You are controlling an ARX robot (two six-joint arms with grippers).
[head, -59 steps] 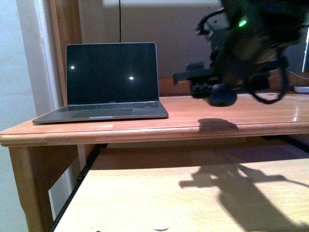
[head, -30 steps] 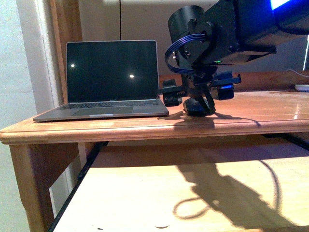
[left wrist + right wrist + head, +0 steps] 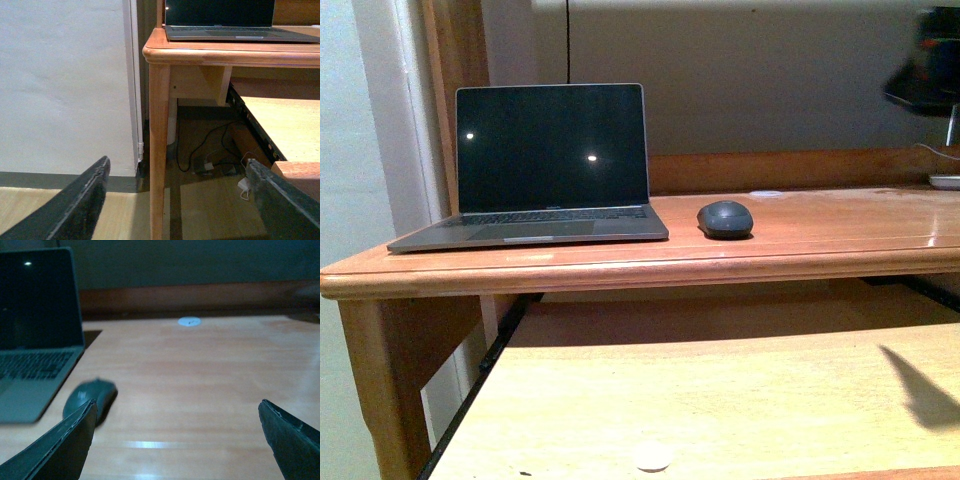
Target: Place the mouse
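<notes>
Mouse point(image 3: 725, 218): lies flat, dome up, on the desk top point(image 3: 840, 235), centre of the front view. It is just right of the laptop point(image 3: 545, 170), with a small gap between them and no contact. Nothing grips it. Judgement: this is where a hand would reach for it beside the keyboard, so the placement reads as done.

Right claw point(image 3: 177, 410): fingers wide apart, nothing between them but bare desk wood. In the right wrist view the mouse shows at lower left, partly hidden behind one finger. It sits level, with no sign of tilt.

Left claw point(image 3: 177, 162): also spread and empty. It hangs low beside the desk leg point(image 3: 159, 150), looking toward the cables point(image 3: 210, 160) on the floor. Judgement: parked out of the way, no part in this step.

Front view, upper right edge: a blurred dark shape point(image 3: 925, 70), probably my right arm, too smeared to say more.

Remaining, as I judge it: only keeping the arm clear of the mouse.
</notes>
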